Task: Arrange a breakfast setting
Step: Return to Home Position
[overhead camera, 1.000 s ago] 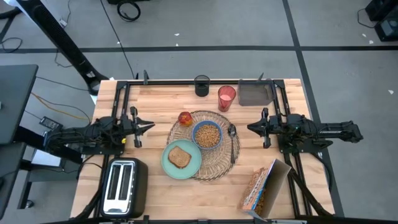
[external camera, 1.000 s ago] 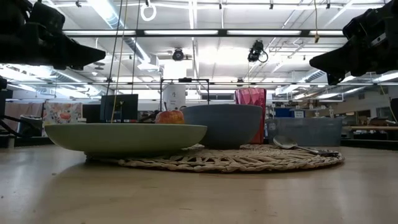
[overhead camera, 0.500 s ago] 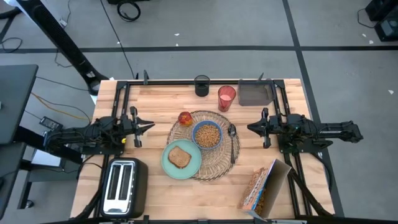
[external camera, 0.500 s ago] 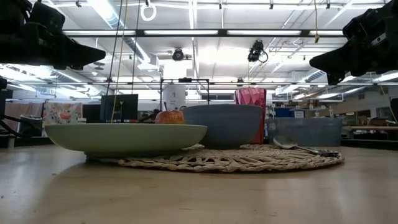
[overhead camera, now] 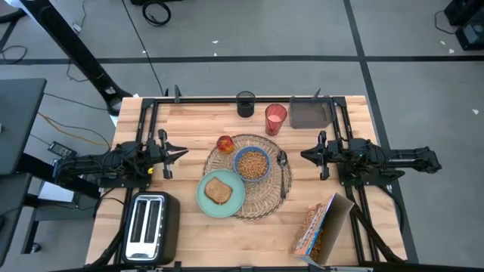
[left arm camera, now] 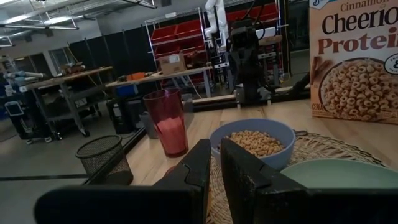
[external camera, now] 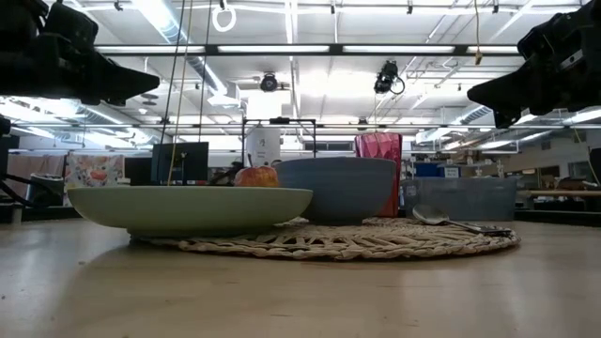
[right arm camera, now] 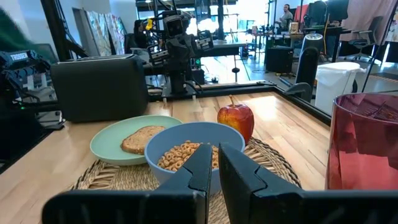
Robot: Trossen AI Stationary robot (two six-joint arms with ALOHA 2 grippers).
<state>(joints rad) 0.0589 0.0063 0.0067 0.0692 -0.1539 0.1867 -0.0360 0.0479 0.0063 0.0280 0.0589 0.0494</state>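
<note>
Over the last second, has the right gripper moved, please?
No. In the high view, the right gripper sits the same distance from the dark spoon as before.

No change is detected across the last second. The left gripper (overhead camera: 184, 152) and the right gripper (overhead camera: 304, 156) are found where they were, left and right of the placemat (overhead camera: 283, 198), and nothing on it has been displaced.
</note>
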